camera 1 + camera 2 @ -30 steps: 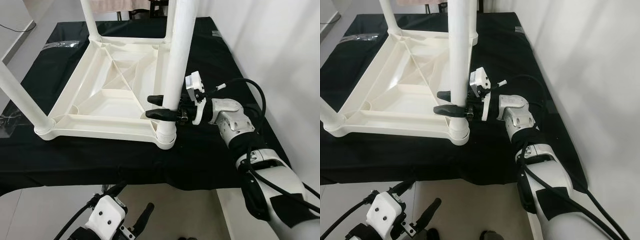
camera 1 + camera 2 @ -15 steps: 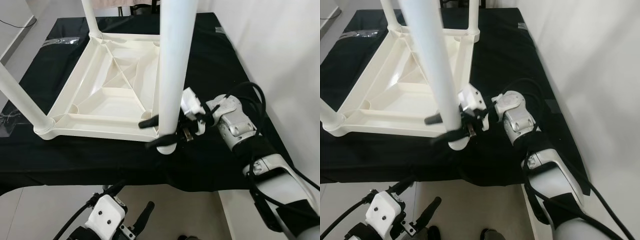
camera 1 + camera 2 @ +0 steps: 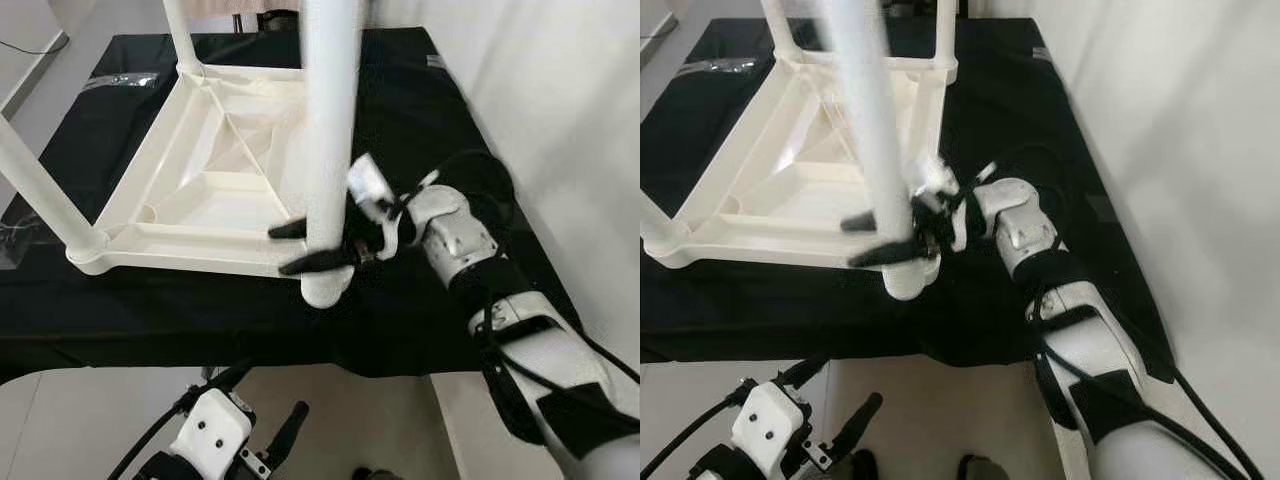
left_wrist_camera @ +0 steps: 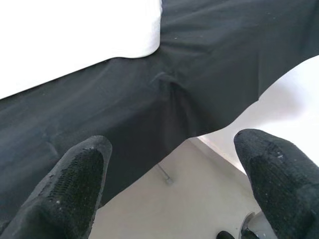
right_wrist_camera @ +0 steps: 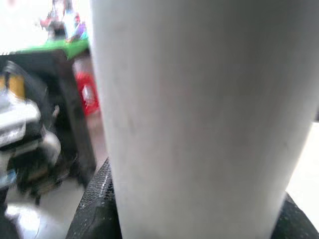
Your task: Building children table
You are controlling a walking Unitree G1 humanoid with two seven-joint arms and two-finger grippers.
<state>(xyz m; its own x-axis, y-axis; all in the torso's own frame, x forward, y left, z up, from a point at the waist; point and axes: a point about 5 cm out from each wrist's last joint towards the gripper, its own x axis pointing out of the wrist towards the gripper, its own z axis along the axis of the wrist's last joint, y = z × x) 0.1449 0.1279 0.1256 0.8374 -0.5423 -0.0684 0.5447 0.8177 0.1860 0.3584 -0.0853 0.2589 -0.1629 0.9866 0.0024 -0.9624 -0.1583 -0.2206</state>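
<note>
Item: white plastic table leg (image 3: 328,130), likely light, stiff, slick; your right gripper (image 3: 300,245) clamps it near the foot, left gripper (image 4: 164,189) idle, fingers apart; grip low near its socket on the upturned tabletop (image 3: 215,200).

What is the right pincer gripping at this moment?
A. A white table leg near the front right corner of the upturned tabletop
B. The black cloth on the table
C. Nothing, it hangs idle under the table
A: the right pincer has its black fingers on both sides of the white table leg, beside the upturned tabletop.
</note>
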